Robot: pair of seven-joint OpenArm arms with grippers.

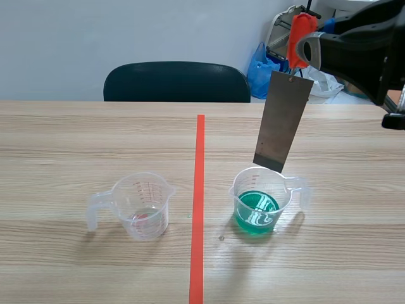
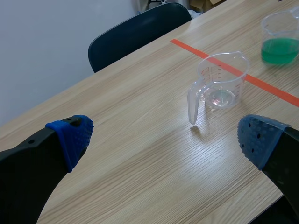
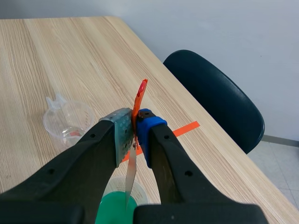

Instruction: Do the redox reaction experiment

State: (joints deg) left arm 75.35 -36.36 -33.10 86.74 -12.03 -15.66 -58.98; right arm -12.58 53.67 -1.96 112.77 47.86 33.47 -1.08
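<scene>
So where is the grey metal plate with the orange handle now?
In the scene view, the grey metal plate hangs from the right gripper, right of the orange tape line, its lower edge over the clear cup of green liquid.

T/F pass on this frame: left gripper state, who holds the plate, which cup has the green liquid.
1. The left gripper is open, holding nothing. True.
2. The left gripper holds the metal plate. False: the right gripper is shut on it.
3. The green liquid is in the left cup. False: it is in the right cup; the left cup is nearly empty.
4. The metal plate hangs above the right cup. True.
</scene>
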